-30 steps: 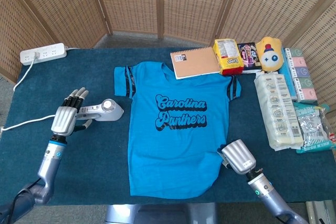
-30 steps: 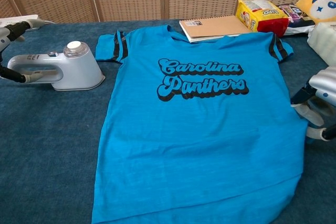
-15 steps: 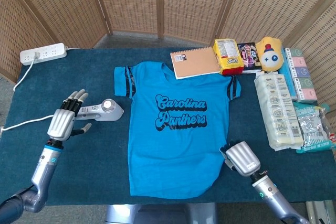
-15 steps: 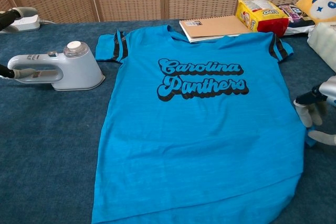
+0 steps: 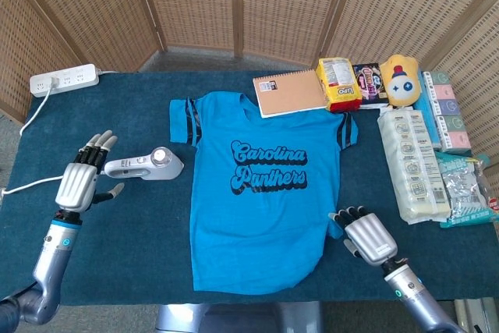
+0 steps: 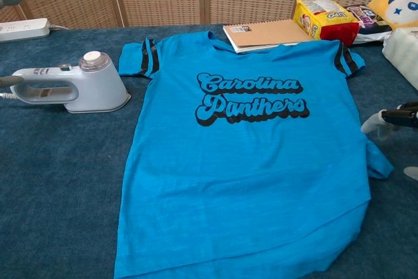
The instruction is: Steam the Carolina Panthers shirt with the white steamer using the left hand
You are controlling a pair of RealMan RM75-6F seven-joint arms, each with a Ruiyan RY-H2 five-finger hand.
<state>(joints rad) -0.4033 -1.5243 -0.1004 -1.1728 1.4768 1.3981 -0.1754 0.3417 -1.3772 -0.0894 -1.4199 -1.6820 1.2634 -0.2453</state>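
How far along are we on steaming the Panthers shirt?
Done: the shirt lies spread flat. The white steamer sits on the table beside its sleeve, untouched. The left hand is open beside the steamer's handle, the right hand open at the hem. Gripping and steaming remain.

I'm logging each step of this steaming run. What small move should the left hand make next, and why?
Probably move the left hand, still open, back from the handle of the white steamer. The hand is open beside the handle's rear end and holds nothing, and the steamer stands on the table off the shirt, which lies flat. The right hand rests open at the shirt's edge.
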